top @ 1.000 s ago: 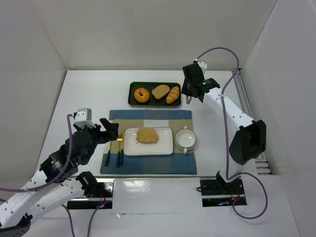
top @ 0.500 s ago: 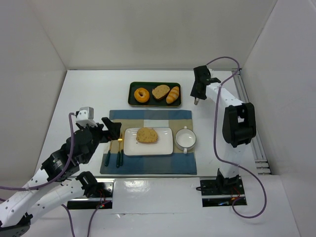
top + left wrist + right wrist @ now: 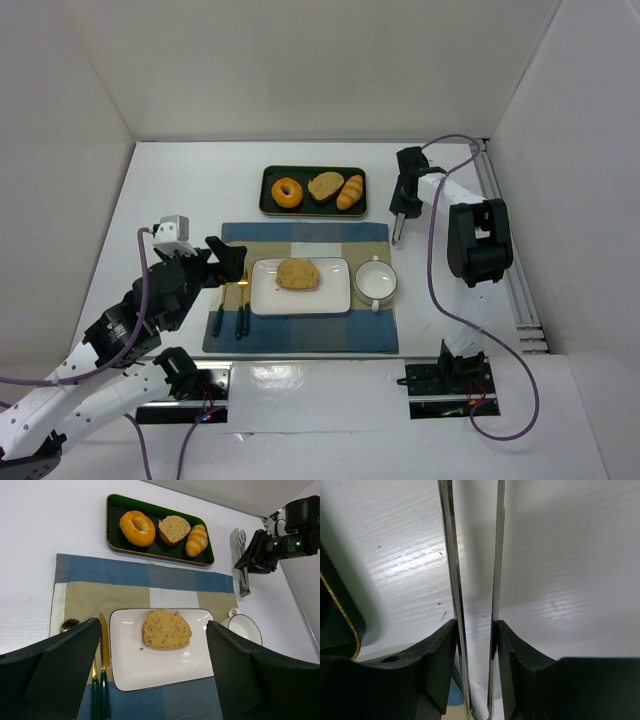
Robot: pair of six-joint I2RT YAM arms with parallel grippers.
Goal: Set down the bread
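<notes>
The left gripper (image 3: 228, 262) hovers over the left edge of the placemat (image 3: 300, 236), jaws spread wide; the right arm (image 3: 478, 240) folds tightly beside its far-right corner. The right gripper (image 3: 402, 200) points down, clamped on tongs (image 3: 397, 228).

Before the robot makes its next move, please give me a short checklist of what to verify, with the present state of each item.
1. Bread lies flat on the white plate: ok.
2. Right jaws are shut on the tongs: ok.
3. Nothing is caught between the tong blades: ok.
4. Tongs hang apart from the green tray: ok.
5. Tong tips rest on the table: cannot tell.
6. Left jaws stand open and empty: ok.
</notes>
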